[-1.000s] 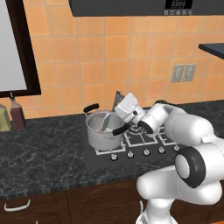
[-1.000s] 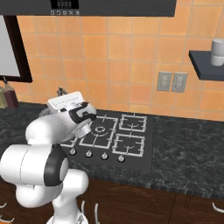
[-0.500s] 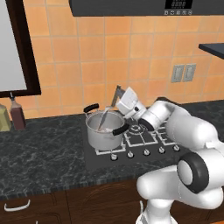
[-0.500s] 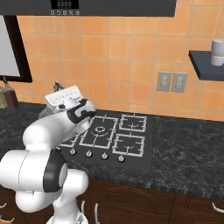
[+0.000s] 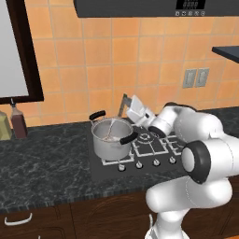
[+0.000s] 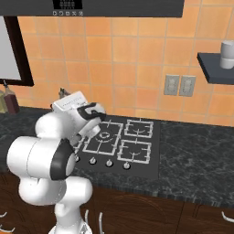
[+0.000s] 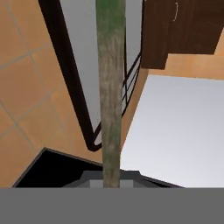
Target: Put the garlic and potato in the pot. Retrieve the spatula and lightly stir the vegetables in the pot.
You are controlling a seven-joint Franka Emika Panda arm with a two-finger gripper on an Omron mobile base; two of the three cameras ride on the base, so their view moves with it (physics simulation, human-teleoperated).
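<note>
Orange tiles back the counter point(image 5: 46, 163); the hand point(image 5: 127, 106) grips the spatula point(image 5: 114, 125), slanting into the pot point(image 5: 111, 139), blade hidden.

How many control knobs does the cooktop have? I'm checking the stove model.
4 in the left base view: knobs in a row along the cooktop's front edge; others may be hidden.

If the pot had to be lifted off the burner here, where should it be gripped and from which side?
Probably by a black side handle of the pot: the front-right one juts toward the arm, so come in from that side. The steel wall looks too wide, and the spatula, held by the end effector, leans into the opening.
</note>
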